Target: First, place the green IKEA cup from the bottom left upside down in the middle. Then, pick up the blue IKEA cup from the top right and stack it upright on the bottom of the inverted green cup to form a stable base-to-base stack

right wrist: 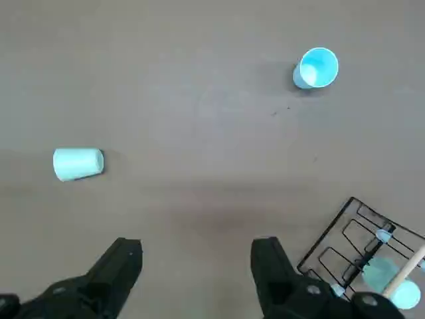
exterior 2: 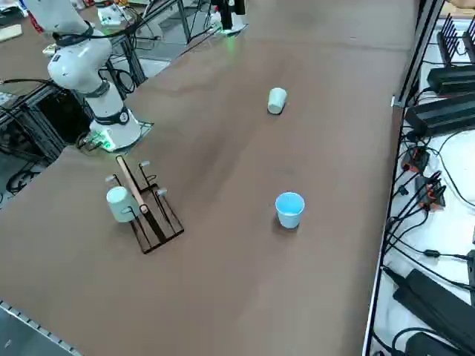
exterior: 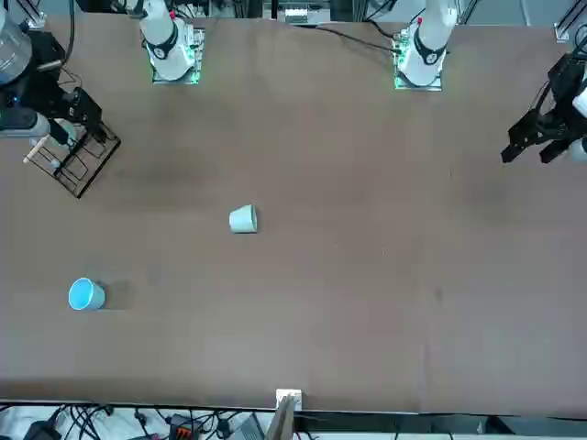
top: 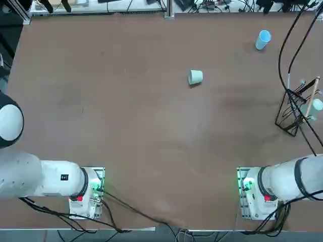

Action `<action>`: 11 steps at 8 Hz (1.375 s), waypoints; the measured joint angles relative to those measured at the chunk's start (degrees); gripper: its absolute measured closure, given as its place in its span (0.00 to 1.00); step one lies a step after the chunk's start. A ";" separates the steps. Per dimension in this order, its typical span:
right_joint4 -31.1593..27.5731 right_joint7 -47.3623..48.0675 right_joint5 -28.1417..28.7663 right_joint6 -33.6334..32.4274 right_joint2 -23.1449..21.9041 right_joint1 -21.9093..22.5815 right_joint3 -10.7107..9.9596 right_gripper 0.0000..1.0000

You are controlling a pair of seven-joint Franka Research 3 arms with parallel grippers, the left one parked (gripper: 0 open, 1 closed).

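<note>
Wrist view shows the right pincer point(right wrist: 196, 266) spread wide and empty, hanging above bare tabletop point(right wrist: 199, 119), touching nothing; the green IKEA cup point(top: 195, 76) lies on its side mid-table; the blue IKEA cup point(top: 263, 39) stands upright, well apart, near the far right corner.

Lighting even and moderately bright from overhead. Surface point(top: 151, 126) matte, no glare. Cups cast short, soft shadows. Claw point(right wrist: 196, 266) foreground slightly soft; all views otherwise sharp.

Rack point(top: 294, 112): we see black wire, at the table's point(top: 126, 126) right edge.
Cup point(exterior 2: 119, 204): we see it pale, on the rack.
</note>
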 joint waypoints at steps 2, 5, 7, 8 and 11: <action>0.07 -0.03 0.00 0.00 -0.02 -0.28 -0.05 0.00; 0.20 -0.22 0.34 0.00 0.10 -0.12 0.62 0.00; 0.16 -0.96 1.72 0.01 1.44 1.68 1.14 0.00; 0.12 -1.22 1.90 0.14 2.74 3.53 1.31 0.00; 0.08 -6.55 1.92 4.69 7.84 10.26 1.72 0.00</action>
